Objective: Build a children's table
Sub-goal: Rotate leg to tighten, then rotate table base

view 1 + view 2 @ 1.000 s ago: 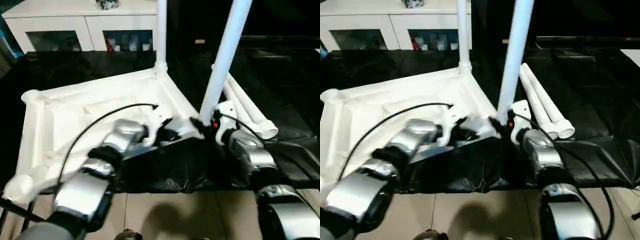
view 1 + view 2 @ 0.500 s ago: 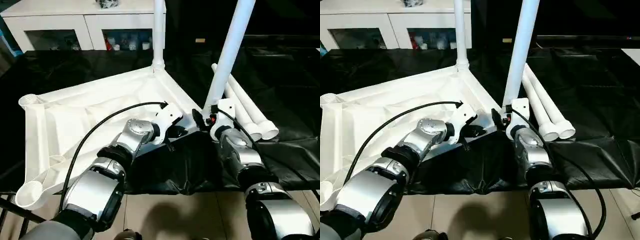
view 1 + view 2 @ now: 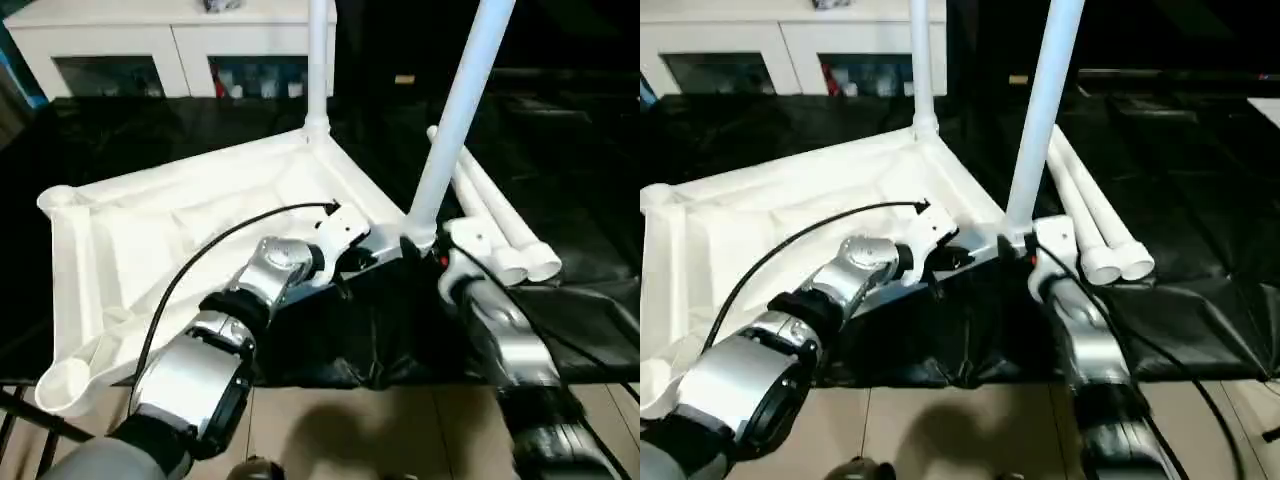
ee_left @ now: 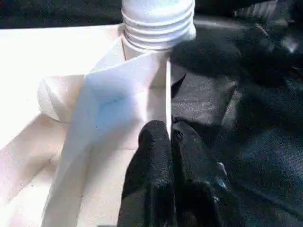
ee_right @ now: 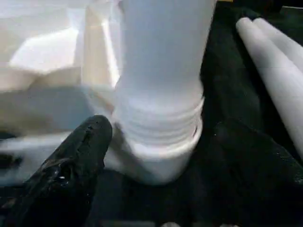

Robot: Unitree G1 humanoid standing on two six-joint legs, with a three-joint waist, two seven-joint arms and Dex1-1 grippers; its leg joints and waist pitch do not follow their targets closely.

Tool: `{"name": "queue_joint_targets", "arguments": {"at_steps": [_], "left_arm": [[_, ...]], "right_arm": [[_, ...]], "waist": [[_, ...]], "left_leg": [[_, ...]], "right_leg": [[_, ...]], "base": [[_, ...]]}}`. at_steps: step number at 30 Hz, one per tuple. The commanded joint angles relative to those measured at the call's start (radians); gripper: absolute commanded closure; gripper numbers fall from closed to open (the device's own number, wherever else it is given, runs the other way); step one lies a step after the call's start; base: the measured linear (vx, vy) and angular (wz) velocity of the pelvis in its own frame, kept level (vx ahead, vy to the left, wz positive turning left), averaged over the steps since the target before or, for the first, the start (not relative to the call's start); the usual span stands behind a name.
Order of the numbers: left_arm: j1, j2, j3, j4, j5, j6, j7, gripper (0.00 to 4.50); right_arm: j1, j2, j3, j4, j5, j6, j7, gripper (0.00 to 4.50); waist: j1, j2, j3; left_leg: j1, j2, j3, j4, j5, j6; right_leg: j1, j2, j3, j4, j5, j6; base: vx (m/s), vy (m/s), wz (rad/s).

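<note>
Black sheeting [image 3: 180,130] covers the raised surface where the work lies, and behind it stands a white glass-door cabinet [image 3: 170,50] with small objects on its shelves; pale floor tiles [image 3: 340,430] show along the near edge.

On the sheeting rests the white plastic rectangular table top [image 3: 150,240], upside down, its ribbed underside facing up and one side tilted. Two long white tubular legs stand upright in its round corner sockets — the far leg [image 3: 318,60] at the back corner, the near leg [image 3: 460,110] at the corner closest to the two arms. The near leg's ridged base [image 5: 158,127] sits in its socket. Two more white tubular legs [image 3: 495,225] lie side by side on the sheeting just beside that corner, their round ends pointing toward the robot.

The left pincer [image 4: 165,142] has its two black fingers pressed together on the thin white rim of the table top, close to the socket of the near leg. A black cable [image 3: 210,250] arcs over the silver left forearm [image 3: 200,370].

The right pincer [image 5: 156,156] is spread wide, one black finger [image 5: 78,151] on one side of the near leg's base and the other a dark blur on the opposite side — neither visibly pressing the plastic. The silver right forearm [image 3: 505,340] reaches in from the lower right.
</note>
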Motion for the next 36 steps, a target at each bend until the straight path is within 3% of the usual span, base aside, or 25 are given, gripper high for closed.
{"name": "queue_joint_targets", "arguments": {"at_steps": [1, 3, 5, 6, 8, 9, 10, 13, 14, 16, 17, 19, 21, 23, 24, 25, 26, 27, 28, 31, 35, 36], "left_arm": [[-0.024, -0.013, 0.049, -0.015, -0.062, -0.055, -0.007, 4.06], [-0.038, -0.001, 0.082, -0.030, -0.101, -0.053, -0.044, 3.95], [-0.045, 0.011, 0.094, -0.042, -0.110, -0.054, -0.035, 3.93], [-0.059, 0.036, 0.111, -0.056, -0.119, -0.049, -0.001, 3.60], [-0.074, 0.075, 0.136, -0.074, -0.129, -0.033, 0.034, 3.58], [-0.081, 0.104, 0.149, -0.088, -0.131, -0.025, 0.051, 3.58], [-0.084, 0.129, 0.158, -0.100, -0.132, -0.019, 0.059, 3.58], [-0.087, 0.197, 0.181, -0.129, -0.132, 0.002, 0.079, 3.58], [-0.081, 0.239, 0.182, -0.145, -0.118, 0.017, 0.104, 3.58], [-0.067, 0.297, 0.176, -0.165, -0.090, 0.041, 0.135, 3.58], [-0.045, 0.352, 0.166, -0.188, -0.060, 0.064, 0.156, 3.58], [0.010, 0.447, 0.139, -0.229, -0.005, 0.123, 0.168, 3.58], [0.063, 0.522, 0.126, -0.256, 0.038, 0.171, 0.188, 3.58], [0.077, 0.541, 0.127, -0.265, 0.047, 0.183, 0.200, 3.75], [0.095, 0.561, 0.130, -0.268, 0.052, 0.198, 0.215, 3.75], [0.115, 0.587, 0.124, -0.263, 0.069, 0.213, 0.241, 3.97], [0.127, 0.601, 0.119, -0.262, 0.078, 0.223, 0.255, 3.97], [0.138, 0.612, 0.117, -0.264, 0.084, 0.232, 0.271, 4.04], [0.161, 0.623, 0.118, -0.289, 0.088, 0.257, 0.283, 4.11], [0.185, 0.621, 0.119, -0.321, 0.080, 0.292, 0.265, 4.34], [0.214, 0.610, 0.075, -0.306, 0.098, 0.332, 0.201, 4.50], [0.221, 0.608, 0.054, -0.294, 0.104, 0.350, 0.173, 4.50]], "right_arm": [[0.020, -0.004, 0.020, -0.088, 0.017, 0.066, 0.010, 0.38], [0.027, -0.007, 0.031, -0.132, 0.020, 0.113, 0.031, 0.38], [0.024, -0.011, 0.035, -0.133, 0.018, 0.125, 0.039, 0.38], [0.022, -0.015, 0.037, -0.141, 0.015, 0.148, 0.049, 0.38], [0.022, -0.023, 0.037, -0.154, 0.013, 0.174, 0.055, 0.38], [0.023, -0.030, 0.040, -0.164, 0.012, 0.189, 0.056, 0.38], [0.024, -0.033, 0.043, -0.170, 0.015, 0.200, 0.061, 0.38], [0.031, -0.039, 0.056, -0.203, 0.015, 0.245, 0.072, 0.38], [0.032, -0.040, 0.062, -0.210, 0.016, 0.264, 0.077, 0.38], [0.032, -0.039, 0.070, -0.218, 0.023, 0.298, 0.086, 0.38], [0.035, -0.038, 0.075, -0.230, 0.032, 0.330, 0.097, 0.38], [0.038, -0.042, 0.092, -0.251, 0.046, 0.377, 0.124, 0.38], [0.041, -0.047, 0.112, -0.261, 0.046, 0.394, 0.143, 0.38], [0.042, -0.048, 0.117, -0.263, 0.044, 0.397, 0.145, 0.57], [0.041, -0.047, 0.121, -0.264, 0.045, 0.404, 0.147, 0.57], [0.036, -0.044, 0.121, -0.255, 0.045, 0.407, 0.146, 0.85], [0.032, -0.043, 0.120, -0.250, 0.044, 0.411, 0.146, 0.85], [0.029, -0.043, 0.122, -0.246, 0.043, 0.413, 0.148, 0.92], [0.025, -0.044, 0.126, -0.246, 0.041, 0.422, 0.150, 0.95], [0.019, -0.049, 0.135, -0.247, 0.041, 0.434, 0.163, 1.27], [-0.015, -0.036, 0.142, -0.183, 0.028, 0.409, 0.153, 1.46], [-0.040, -0.025, 0.135, -0.139, 0.025, 0.389, 0.137, 1.72]], "waist": [[0.000, -0.027, -0.076], [-0.001, -0.022, -0.080], [-0.004, -0.023, -0.078], [-0.005, -0.030, -0.078], [-0.005, -0.029, -0.076], [-0.009, -0.040, -0.074], [-0.010, -0.033, -0.074], [-0.017, -0.029, -0.073], [-0.018, -0.032, -0.074], [-0.018, -0.028, -0.074], [-0.018, -0.039, -0.074], [-0.019, -0.033, -0.074], [-0.025, -0.028, -0.072], [-0.022, -0.025, -0.071], [-0.018, -0.022, -0.072], [-0.011, -0.024, -0.071], [-0.010, -0.023, -0.070], [-0.011, -0.025, -0.071], [-0.010, -0.035, -0.070], [-0.008, -0.031, -0.070], [-0.004, -0.037, -0.072], [-0.006, -0.036, -0.071]], "left_leg": [[0.023, 0.058, -0.033, -0.070, -0.202, 0.082], [0.024, 0.058, -0.033, -0.067, -0.175, 0.086], [0.023, 0.059, -0.032, -0.066, -0.172, 0.090], [0.022, 0.058, -0.031, -0.065, -0.176, 0.091], [0.021, 0.057, -0.032, -0.065, -0.177, 0.090], [0.020, 0.055, -0.031, -0.065, -0.179, 0.088], [0.021, 0.056, -0.033, -0.066, -0.177, 0.080], [0.023, 0.058, -0.034, -0.068, -0.173, 0.067], [0.027, 0.059, -0.032, -0.067, -0.172, 0.064], [0.028, 0.060, -0.032, -0.067, -0.160, 0.058], [0.028, 0.061, -0.032, -0.067, -0.157, 0.058], [0.025, 0.063, -0.036, -0.070, -0.149, 0.052], [0.032, 0.064, -0.034, -0.072, -0.169, 0.023], [0.037, 0.066, -0.033, -0.075, -0.189, -0.004], [0.045, 0.066, -0.031, -0.076, -0.206, -0.023], [0.050, 0.066, -0.030, -0.076, -0.221, -0.037], [0.046, 0.066, -0.032, -0.078, -0.226, -0.044], [0.043, 0.066, -0.034, -0.082, -0.241, -0.058], [0.045, 0.066, -0.034, -0.084, -0.254, -0.067], [0.047, 0.065, -0.035, -0.084, -0.269, -0.083], [0.041, 0.061, -0.035, -0.081, -0.247, -0.080], [0.039, 0.059, -0.035, -0.079, -0.245, -0.079]], "right_leg": [[0.044, -0.074, 0.043, -0.078, -0.269, -0.183], [0.044, -0.073, 0.043, -0.070, -0.195, -0.210], [0.042, -0.070, 0.042, -0.066, -0.152, -0.230], [0.045, -0.071, 0.042, -0.064, -0.146, -0.234], [0.047, -0.073, 0.041, -0.063, -0.161, -0.230], [0.047, -0.071, 0.041, -0.065, -0.179, -0.223], [0.047, -0.073, 0.041, -0.065, -0.197, -0.217], [0.045, -0.068, 0.042, -0.060, -0.188, -0.214], [0.042, -0.067, 0.042, -0.059, -0.176, -0.217], [0.041, -0.067, 0.043, -0.054, -0.150, -0.224], [0.043, -0.066, 0.043, -0.053, -0.144, -0.225], [0.045, -0.067, 0.044, -0.045, -0.140, -0.215], [0.036, -0.065, 0.046, -0.048, -0.167, -0.201], [0.031, -0.063, 0.047, -0.048, -0.170, -0.196], [0.025, -0.063, 0.048, -0.049, -0.166, -0.198], [0.021, -0.061, 0.049, -0.048, -0.153, -0.204], [0.023, -0.063, 0.049, -0.046, -0.146, -0.203], [0.026, -0.062, 0.048, -0.044, -0.144, -0.193], [0.026, -0.063, 0.049, -0.045, -0.148, -0.189], [0.025, -0.066, 0.050, -0.045, -0.156, -0.184], [0.030, -0.069, 0.052, -0.044, -0.142, -0.189], [0.029, -0.070, 0.052, -0.044, -0.143, -0.191]], "base": [[0.000, 0.000, 0.00], [0.000, 0.000, 0.00], [0.000, 0.000, 0.00], [0.000, 0.000, 0.00], [0.000, 0.000, 0.00], [0.000, 0.000, 0.00], [0.000, 0.000, 0.00], [0.000, 0.000, 0.00], [0.000, 0.000, 0.00], [0.000, 0.000, 0.00], [0.000, 0.000, 0.00], [0.000, 0.000, 0.00], [0.000, 0.000, 0.00], [0.000, 0.000, 0.00], [0.000, 0.000, 0.00], [0.000, 0.000, 0.00], [0.000, 0.000, 0.00], [0.000, 0.000, 0.00], [0.000, 0.000, 0.00], [0.000, 0.000, 0.00], [0.000, 0.000, 0.00], [0.000, 0.000, 0.00]]}}
